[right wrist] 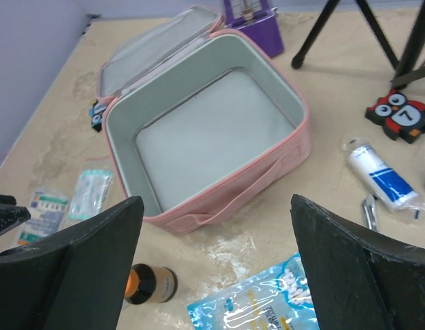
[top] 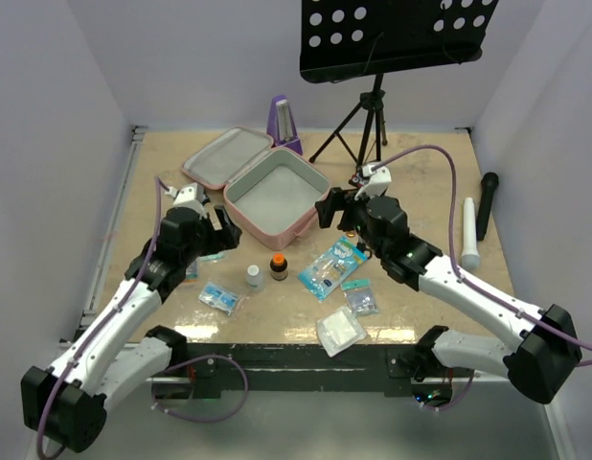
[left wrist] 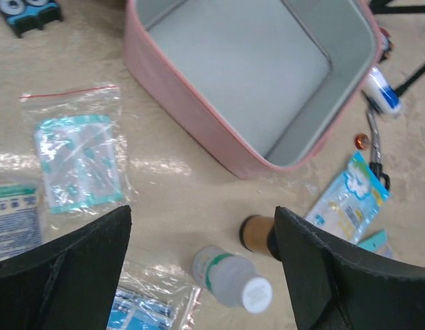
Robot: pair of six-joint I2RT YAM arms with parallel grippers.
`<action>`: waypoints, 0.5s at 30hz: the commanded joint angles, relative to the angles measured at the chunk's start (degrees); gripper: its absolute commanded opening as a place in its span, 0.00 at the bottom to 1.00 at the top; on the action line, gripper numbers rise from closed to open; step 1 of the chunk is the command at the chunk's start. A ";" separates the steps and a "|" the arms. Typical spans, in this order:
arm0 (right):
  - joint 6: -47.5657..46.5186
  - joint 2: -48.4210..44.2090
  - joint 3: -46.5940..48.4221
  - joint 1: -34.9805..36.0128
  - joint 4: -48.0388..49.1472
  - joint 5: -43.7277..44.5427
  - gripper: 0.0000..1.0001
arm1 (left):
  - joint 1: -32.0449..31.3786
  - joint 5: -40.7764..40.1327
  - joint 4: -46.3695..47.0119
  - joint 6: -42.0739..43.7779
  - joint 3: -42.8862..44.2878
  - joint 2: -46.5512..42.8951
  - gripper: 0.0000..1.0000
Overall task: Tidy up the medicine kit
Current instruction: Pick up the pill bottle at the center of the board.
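The pink medicine kit [top: 277, 196] lies open at the table's middle back, its grey inside empty and its lid [top: 227, 158] flat to the left. It also shows in the left wrist view [left wrist: 199, 117] and the right wrist view [right wrist: 219, 182]. My left gripper [top: 219, 235] is open and empty, hovering [left wrist: 202, 230] above a small white bottle [left wrist: 230, 278] and an amber bottle [left wrist: 257, 234] just in front of the kit. My right gripper [top: 330, 209] is open and empty [right wrist: 216, 227] at the kit's right front corner, above a blue cotton-swab packet [right wrist: 260, 302].
Clear packets [top: 219, 297] [left wrist: 78, 158], a small packet [top: 361, 299] and white gauze [top: 340, 331] lie near the front. A bandage roll [right wrist: 377, 175] and an owl figure [right wrist: 401, 113] lie right of the kit. A purple metronome [top: 283, 123], a music stand [top: 392, 38], a microphone [top: 488, 203] and a white tube [top: 469, 235] stand at the back and right.
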 commanded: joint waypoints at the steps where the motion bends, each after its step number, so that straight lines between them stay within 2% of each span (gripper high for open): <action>1: -2.33 1.23 -0.73 0.43 3.16 -6.92 0.92 | -7.68 -4.55 3.79 1.72 -3.12 -7.70 0.88; 3: -2.42 2.02 -0.91 0.52 3.25 -7.53 0.92 | -9.97 -5.79 2.92 2.86 -2.69 -9.47 0.84; 6: -2.41 3.25 -1.17 1.04 3.69 -8.85 0.91 | -10.77 -3.96 -1.39 4.18 -0.14 -7.29 0.77; 9: -2.15 4.92 -1.00 1.74 3.69 -9.56 0.91 | -12.43 -2.01 -3.06 3.05 -0.30 -4.38 0.77; 15: -2.59 6.24 -1.26 4.46 4.74 -13.24 0.90 | -16.04 -7.46 -3.77 -2.13 -2.86 -6.83 0.78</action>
